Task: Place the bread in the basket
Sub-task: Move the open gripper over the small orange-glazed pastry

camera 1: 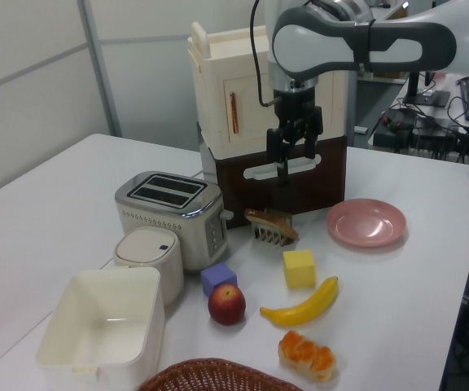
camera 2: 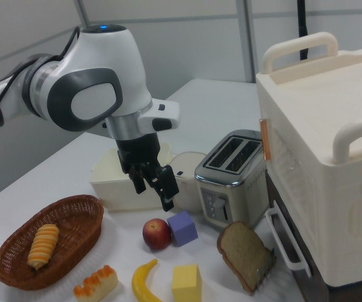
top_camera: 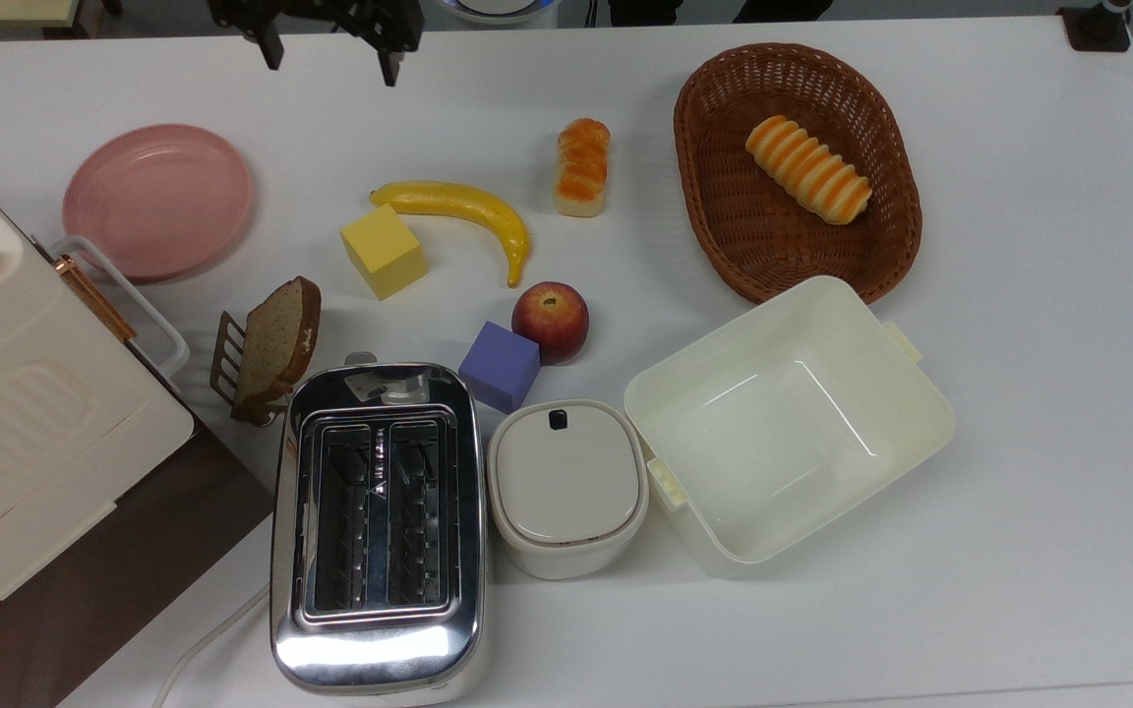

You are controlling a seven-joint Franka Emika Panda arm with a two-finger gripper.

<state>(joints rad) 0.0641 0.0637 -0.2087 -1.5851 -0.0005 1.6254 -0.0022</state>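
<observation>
The bread (top_camera: 582,167) is a short loaf with glossy orange bumps, lying on the white table just left of the basket in the top view; I also see the bread (camera 1: 306,355) at the left view's bottom and the bread (camera 2: 96,281) low in the right view. The oval wicker basket (top_camera: 724,197) holds a longer striped roll (top_camera: 807,169). My gripper (top_camera: 330,59) hangs open and empty in the air at the table's far edge, well to the top view's left of the bread. The gripper (camera 1: 279,160) and gripper (camera 2: 154,194) point downward.
On the table lie a banana (top_camera: 463,211), a yellow block (top_camera: 383,251), an apple (top_camera: 550,322) and a purple block (top_camera: 500,366). A pink plate (top_camera: 158,200), toast on a rack (top_camera: 271,344), toaster (top_camera: 377,521), lidded pot (top_camera: 566,487), cream tub (top_camera: 788,423) and large cream cabinet (top_camera: 26,423) stand around.
</observation>
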